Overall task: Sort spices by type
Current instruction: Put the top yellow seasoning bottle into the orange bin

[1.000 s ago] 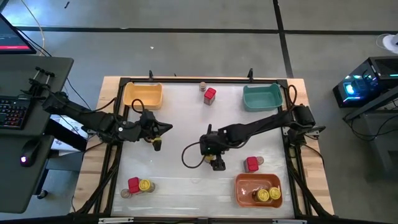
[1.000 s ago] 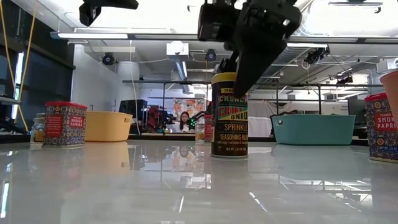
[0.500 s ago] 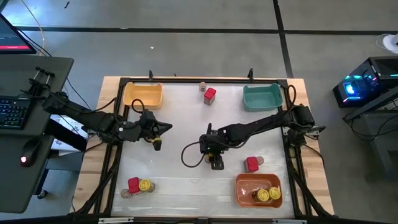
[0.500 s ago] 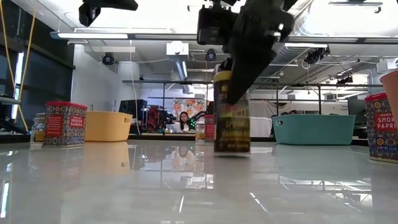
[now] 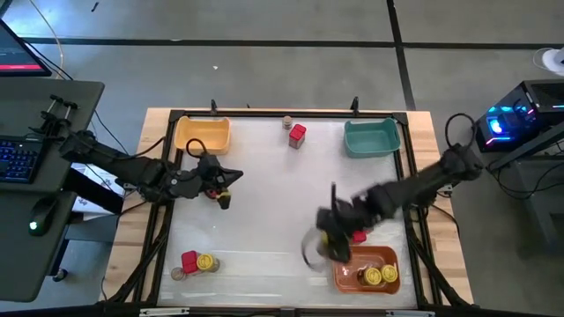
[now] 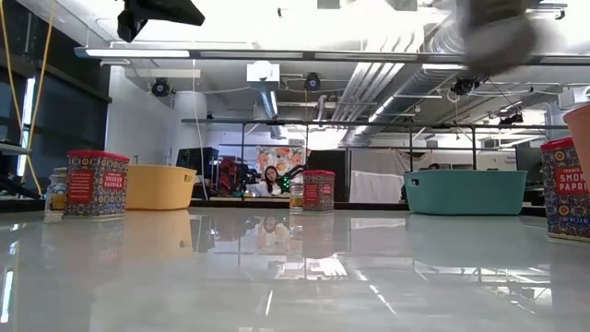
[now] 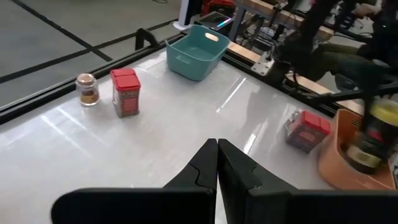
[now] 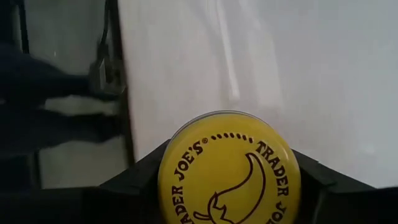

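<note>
Moved from desk centre toward orange bin [image 5: 391, 259]: right gripper [image 5: 336, 248], clamped on yellow-lidded jar [image 8: 229, 170]. Step: carry. Next: release above bin. Left gripper [image 7: 217, 163] closed, empty.

I see a yellow bin [image 5: 202, 135], a teal bin [image 5: 371, 137] and an orange bin [image 5: 365, 269] on my glossy white table [image 5: 264, 185]. The tin [image 6: 96, 183] is red with a blue-and-white ornate label. The jar lid [image 8: 229, 168] is bright yellow with dark lettering and a dark chili drawing. A small jar [image 7: 87, 90] shows tan-brown contents under a pale cap. Both arms are dark; the table frame [image 5: 286, 114] is black on light wood.
</note>
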`<state>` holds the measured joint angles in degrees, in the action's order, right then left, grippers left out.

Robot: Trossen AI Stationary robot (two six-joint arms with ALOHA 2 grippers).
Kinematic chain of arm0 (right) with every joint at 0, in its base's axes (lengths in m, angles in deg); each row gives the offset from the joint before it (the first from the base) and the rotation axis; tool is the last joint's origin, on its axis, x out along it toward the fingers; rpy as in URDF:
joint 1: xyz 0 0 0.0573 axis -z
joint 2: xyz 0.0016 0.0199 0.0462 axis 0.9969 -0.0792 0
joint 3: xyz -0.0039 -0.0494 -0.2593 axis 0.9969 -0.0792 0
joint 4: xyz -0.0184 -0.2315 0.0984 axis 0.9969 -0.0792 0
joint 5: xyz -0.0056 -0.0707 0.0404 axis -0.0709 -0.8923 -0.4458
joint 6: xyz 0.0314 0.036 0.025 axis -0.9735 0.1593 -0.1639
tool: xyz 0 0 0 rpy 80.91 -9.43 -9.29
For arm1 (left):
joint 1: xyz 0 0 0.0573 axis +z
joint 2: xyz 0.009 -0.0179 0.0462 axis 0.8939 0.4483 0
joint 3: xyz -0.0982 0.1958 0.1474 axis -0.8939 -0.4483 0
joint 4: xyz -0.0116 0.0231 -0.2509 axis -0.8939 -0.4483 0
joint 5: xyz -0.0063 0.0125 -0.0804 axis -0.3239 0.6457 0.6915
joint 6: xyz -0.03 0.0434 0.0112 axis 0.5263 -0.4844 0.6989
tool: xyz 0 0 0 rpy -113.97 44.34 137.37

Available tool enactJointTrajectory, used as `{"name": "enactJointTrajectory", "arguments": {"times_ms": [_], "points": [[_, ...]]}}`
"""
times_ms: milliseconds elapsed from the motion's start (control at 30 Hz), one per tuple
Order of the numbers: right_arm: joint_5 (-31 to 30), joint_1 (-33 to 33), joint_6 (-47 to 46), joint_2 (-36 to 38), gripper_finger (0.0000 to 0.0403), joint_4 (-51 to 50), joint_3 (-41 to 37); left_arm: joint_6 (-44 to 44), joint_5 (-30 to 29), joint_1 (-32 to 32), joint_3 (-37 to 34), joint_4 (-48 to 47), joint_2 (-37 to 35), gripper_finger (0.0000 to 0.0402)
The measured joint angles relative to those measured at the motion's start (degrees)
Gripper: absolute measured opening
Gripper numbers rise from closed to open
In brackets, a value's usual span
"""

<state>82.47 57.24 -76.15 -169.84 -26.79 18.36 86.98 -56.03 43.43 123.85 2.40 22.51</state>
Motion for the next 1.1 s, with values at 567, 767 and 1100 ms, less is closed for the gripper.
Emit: {"name": "enactJointTrajectory", "arguments": {"times_ms": [567,767,1100], "points": [[-9.58,-17.29,-25.23,-6.87,0.021,-4.12,-0.11,-0.48,0.63,3.96,0.02,0.17,0.0,0.0],[-8.15,-18.69,-23.88,-9.31,0.021,-2.03,-1.58,-0.22,0.86,3.96,0.02,0.2,0.0,0.0],[-4.95,-16.69,-13.47,-8.61,0.021,-1.64,-3.9,0.0,0.85,3.96,0.04,0.66,0.0,0.0]]}}
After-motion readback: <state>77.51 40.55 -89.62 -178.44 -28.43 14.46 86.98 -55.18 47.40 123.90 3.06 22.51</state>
